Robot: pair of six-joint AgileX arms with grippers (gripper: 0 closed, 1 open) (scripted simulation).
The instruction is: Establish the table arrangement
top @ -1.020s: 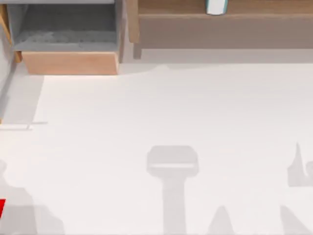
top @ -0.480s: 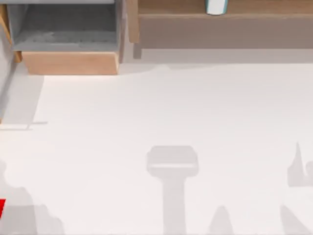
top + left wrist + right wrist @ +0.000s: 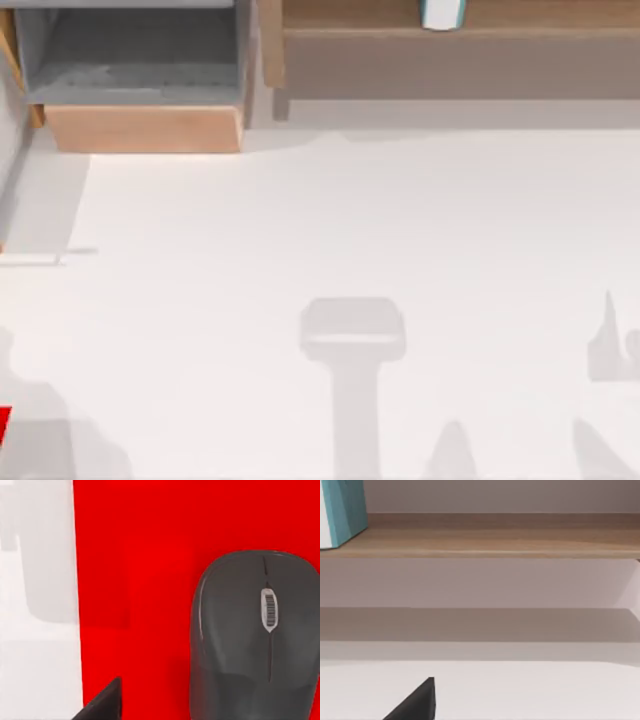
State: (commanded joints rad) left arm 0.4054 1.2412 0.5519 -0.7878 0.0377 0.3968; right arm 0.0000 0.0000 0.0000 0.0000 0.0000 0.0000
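Note:
The white table (image 3: 330,230) spreads across the top view, crossed by grey shadows of the arms along its front. A red mat (image 3: 3,425) pokes in at the lower left edge. In the left wrist view the red mat (image 3: 140,555) lies on the table (image 3: 35,670) with a dark grey mouse (image 3: 255,640) resting on it. A black part of my left gripper (image 3: 102,702) hangs over the mat's edge, apart from the mouse. A black part of my right gripper (image 3: 415,702) sits low over the table (image 3: 530,690), facing the shelf.
An open light-wood drawer box (image 3: 140,128) with a grey inside stands at the back left. A long brown wooden shelf (image 3: 450,45) runs along the back right, carrying a teal and white box (image 3: 441,13). That box (image 3: 340,510) stands on the shelf (image 3: 495,542).

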